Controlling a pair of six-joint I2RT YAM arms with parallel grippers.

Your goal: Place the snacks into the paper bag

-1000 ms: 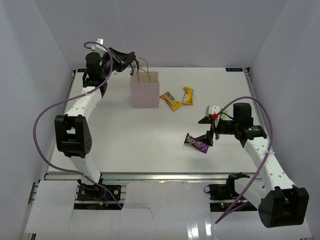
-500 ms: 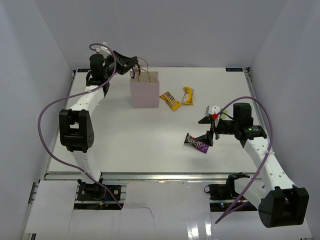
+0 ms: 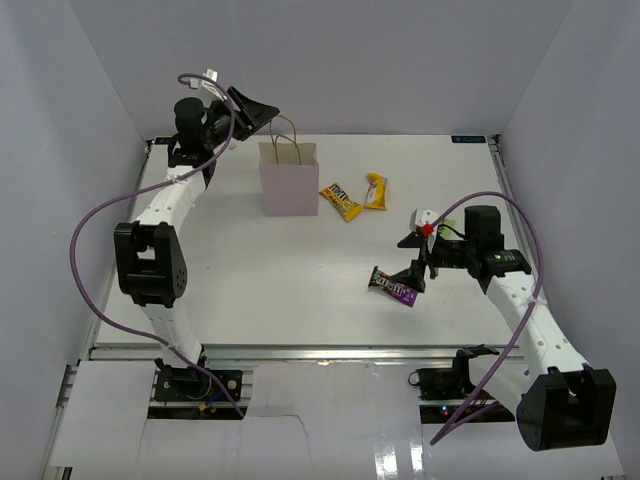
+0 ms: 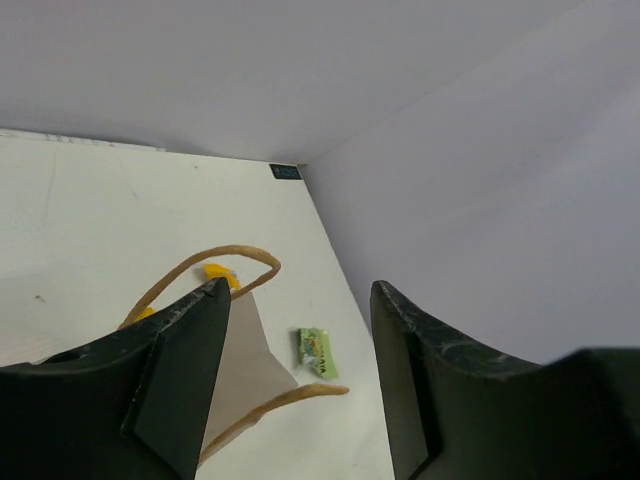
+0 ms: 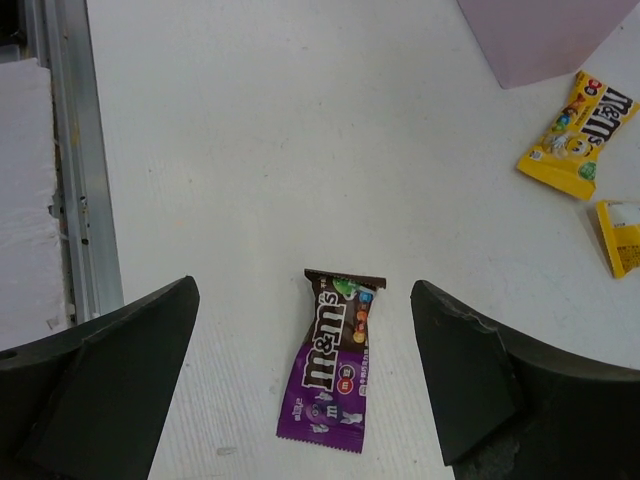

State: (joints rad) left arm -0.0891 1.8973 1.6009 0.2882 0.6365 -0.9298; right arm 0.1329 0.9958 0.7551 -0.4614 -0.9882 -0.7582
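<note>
White table (image 3: 250,260); I see left gripper (image 3: 258,108) spread at paper bag's (image 3: 289,180) 11 o'clock, finger half-hiding it; right gripper (image 5: 300,300) spread over purple packet (image 5: 335,365).

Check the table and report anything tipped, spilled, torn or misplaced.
Nothing stands out: the paper bag stands upright; the purple packet, the yellow packet and the smaller yellow packet lie flat on the table.

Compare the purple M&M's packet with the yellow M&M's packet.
The purple packet is dark, the yellow packet bright. The purple packet lies framed between the fingers of the open right end effector in the wrist view; the yellow packet lies near the paper bag. Both lie flat on the table, outside the bag.
</note>
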